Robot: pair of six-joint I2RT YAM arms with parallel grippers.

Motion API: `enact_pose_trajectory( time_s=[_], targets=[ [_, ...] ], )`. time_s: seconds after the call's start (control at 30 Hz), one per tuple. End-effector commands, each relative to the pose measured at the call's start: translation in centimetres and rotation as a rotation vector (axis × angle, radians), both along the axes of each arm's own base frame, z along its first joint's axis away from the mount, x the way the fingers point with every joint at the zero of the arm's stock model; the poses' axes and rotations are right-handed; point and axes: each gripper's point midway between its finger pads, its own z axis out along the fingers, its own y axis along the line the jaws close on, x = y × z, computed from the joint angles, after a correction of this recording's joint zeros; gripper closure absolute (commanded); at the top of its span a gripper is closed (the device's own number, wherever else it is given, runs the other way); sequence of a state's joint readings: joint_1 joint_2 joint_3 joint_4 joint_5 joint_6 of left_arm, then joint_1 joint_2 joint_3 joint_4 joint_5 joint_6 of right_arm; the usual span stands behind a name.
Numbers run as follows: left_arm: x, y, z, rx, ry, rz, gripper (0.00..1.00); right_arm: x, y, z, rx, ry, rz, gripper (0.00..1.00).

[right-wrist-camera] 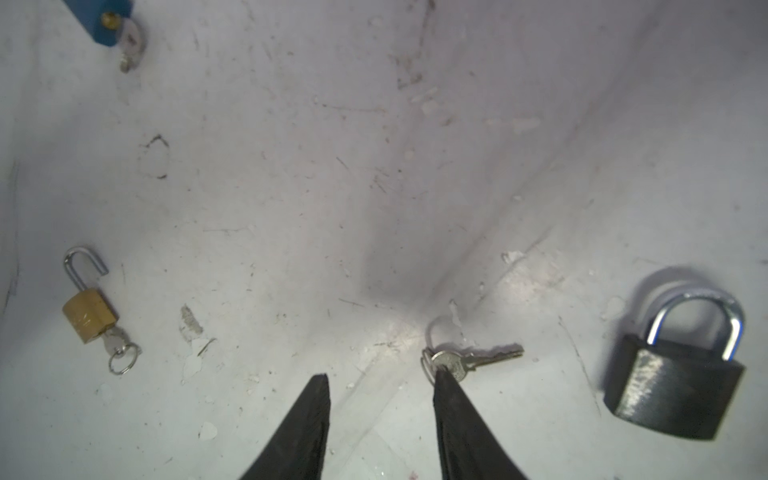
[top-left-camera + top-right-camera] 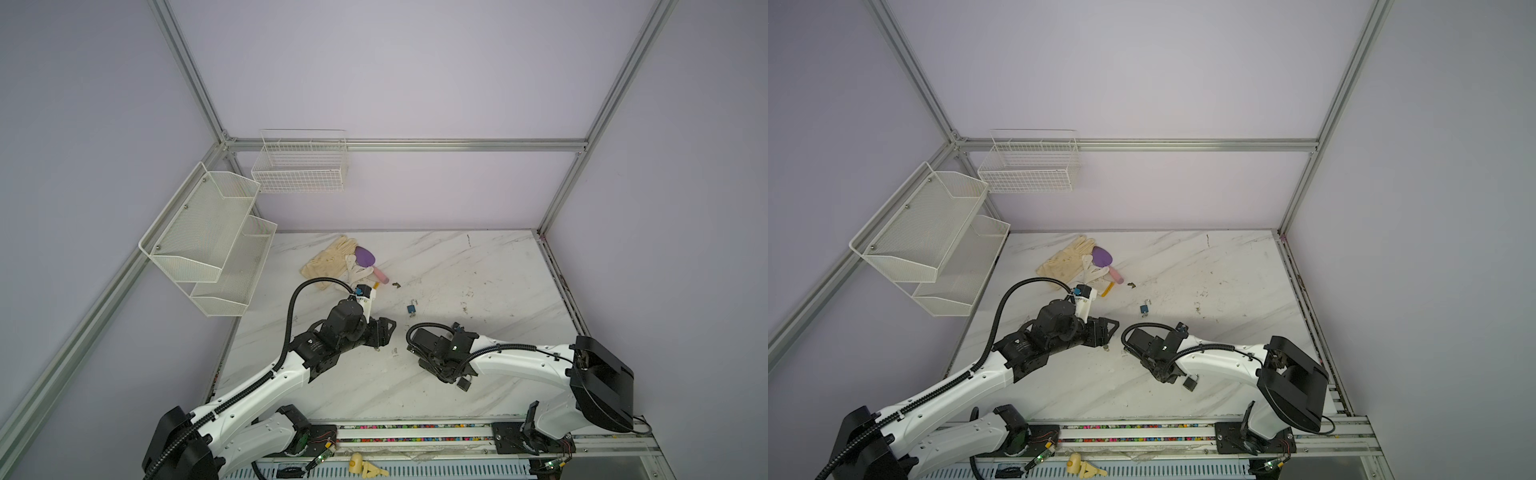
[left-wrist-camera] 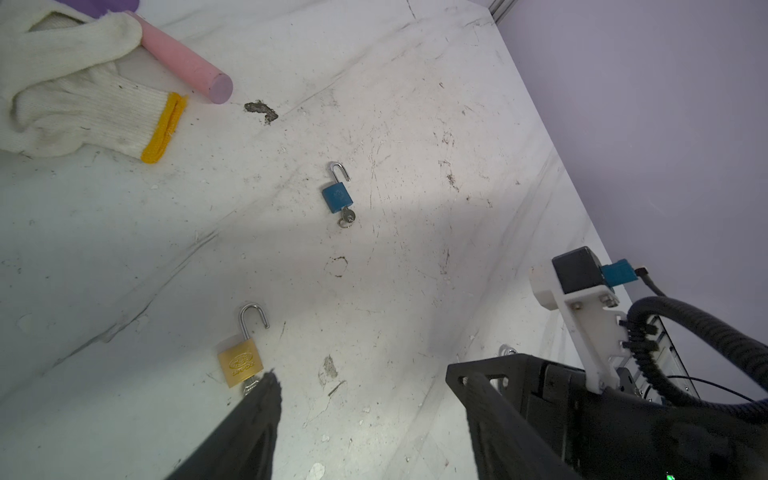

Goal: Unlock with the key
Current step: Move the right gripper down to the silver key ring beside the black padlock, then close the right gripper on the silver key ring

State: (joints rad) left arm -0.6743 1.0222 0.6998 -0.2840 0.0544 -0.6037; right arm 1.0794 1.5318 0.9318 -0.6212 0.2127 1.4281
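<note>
A black padlock lies on the marble table with its shackle shut; it also shows in both top views. A loose silver key on a ring lies beside it. My right gripper is open just above the table with nothing between its fingers; one fingertip covers the edge of the key's head. My left gripper is open and empty. One of its fingers is next to a gold padlock, which has its shackle open and a key in it.
A blue padlock with open shackle and key lies farther back. Gloves and a pink-handled purple tool lie at the back left. A mesh shelf and a wire basket hang on the walls.
</note>
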Motion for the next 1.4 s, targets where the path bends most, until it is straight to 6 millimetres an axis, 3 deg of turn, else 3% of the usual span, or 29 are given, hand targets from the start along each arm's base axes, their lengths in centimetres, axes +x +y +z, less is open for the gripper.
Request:
enact_pose_trajectory(
  time_s=[0.0,0.1,0.33,1.0,1.37],
  targets=[
    [0.2,0.9,0.7,-0.034,-0.011,0.061,0.30,0.1,-2.0,-0.1,-0.180,0.018,0.178,0.53],
    [0.2,1.5,0.6,-0.045,-0.004,0.100,0.30,0.0,-2.2,0.0,-0.234,0.030,0.289,0.51],
    [0.2,2.1,0.3,-0.059,0.008,0.138,0.30,0.3,-2.1,-1.8,-0.249,0.092,0.399,0.52],
    [0.3,2.4,0.1,-0.076,0.023,0.168,0.30,-0.5,-1.0,-3.4,-0.179,0.143,0.463,0.72],
    [0.2,2.2,0.2,-0.094,0.028,0.159,0.30,-1.0,-2.3,-3.2,-0.244,0.175,0.480,0.77]
  ],
)
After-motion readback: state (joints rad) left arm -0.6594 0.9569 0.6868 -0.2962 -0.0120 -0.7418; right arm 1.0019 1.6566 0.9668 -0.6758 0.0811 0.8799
